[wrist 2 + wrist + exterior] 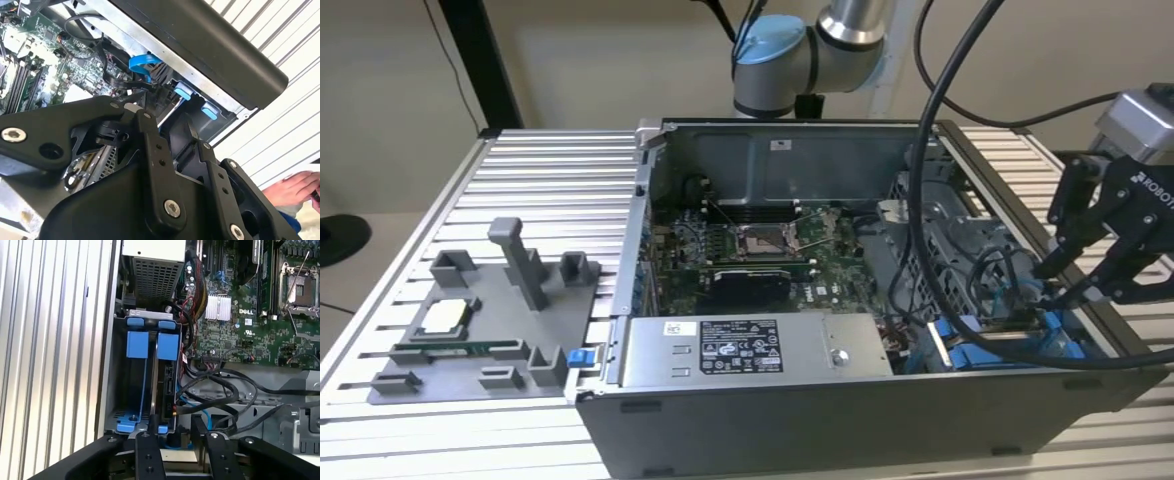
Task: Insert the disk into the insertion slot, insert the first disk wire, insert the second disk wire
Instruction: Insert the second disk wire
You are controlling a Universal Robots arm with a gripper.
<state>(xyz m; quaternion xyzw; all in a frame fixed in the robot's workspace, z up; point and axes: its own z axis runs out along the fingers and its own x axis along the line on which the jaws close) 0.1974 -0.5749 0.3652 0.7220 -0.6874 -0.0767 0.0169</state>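
The disk [168, 382] stands on edge in the insertion slot [112, 382], a grey metal bay with bright blue rails [137, 344] at the case corner. In the exterior view the slot [994, 340] lies at the case's front on that view's right. My gripper [1070, 285] hovers just above and beside it, open, with nothing between its fingers. In both wire-side wrist views the gripper [175, 432] [165, 117] sits close over the bay's end. A thin blue wire [202, 415] and black cables [220, 385] loop next to the disk's connector edge. I cannot tell whether any are plugged in.
The open computer case [854, 420] rests on a slatted metal table [547, 170]. Its power-supply box [740, 350] sits along the front, the motherboard [761, 255] behind. A grey fixture tray [480, 320] lies on the exterior view's left. A person's hand [295, 187] is beside the case.
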